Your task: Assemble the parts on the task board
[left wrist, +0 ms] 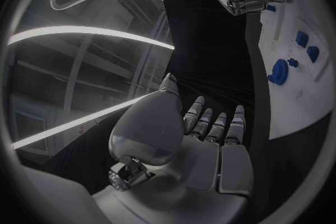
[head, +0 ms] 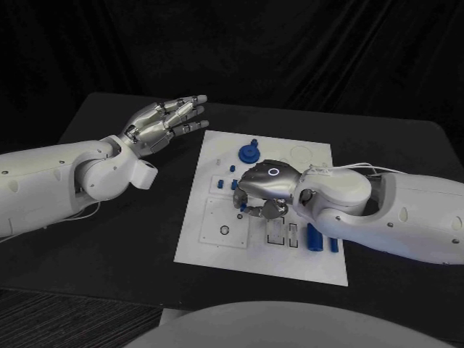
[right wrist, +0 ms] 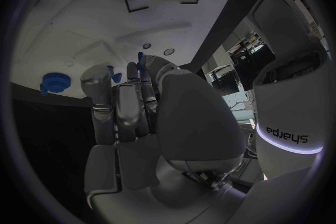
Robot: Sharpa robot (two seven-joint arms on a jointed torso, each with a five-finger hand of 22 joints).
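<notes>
Here the right hand (head: 263, 194) curls over the task board (head: 220, 217), grip unclear; left hand (head: 170, 119) open.

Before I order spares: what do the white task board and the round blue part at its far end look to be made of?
The flat white task board looks like matte rigid plastic or painted sheet: even white, no glare, crisp cut-outs. The round blue part looks like moulded or printed plastic: uniform saturated blue with a dull sheen, also seen in the left wrist view. Neither can be confirmed by sight.

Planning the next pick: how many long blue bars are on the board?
2, side by side, nearer the robot than the right hand: one bar, a second bar to its right. The hand may hide more.
</notes>
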